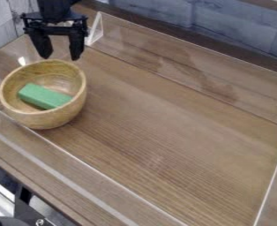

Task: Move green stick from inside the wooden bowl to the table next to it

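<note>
The wooden bowl (42, 94) sits at the left of the table (176, 124), round and light tan. Inside it lies the green stick (39, 96), a flat bright-green block resting near the bowl's middle. My gripper (54, 50) hangs pointing down just behind the bowl's far rim, above the tabletop. Its two black fingers stand apart with nothing between them. The stick is untouched.
Clear plastic walls (129, 190) run along the table's edges, close behind and left of the bowl. A grey tiled wall (235, 22) stands at the back. Bare wood-grain surface stretches to the right of the bowl.
</note>
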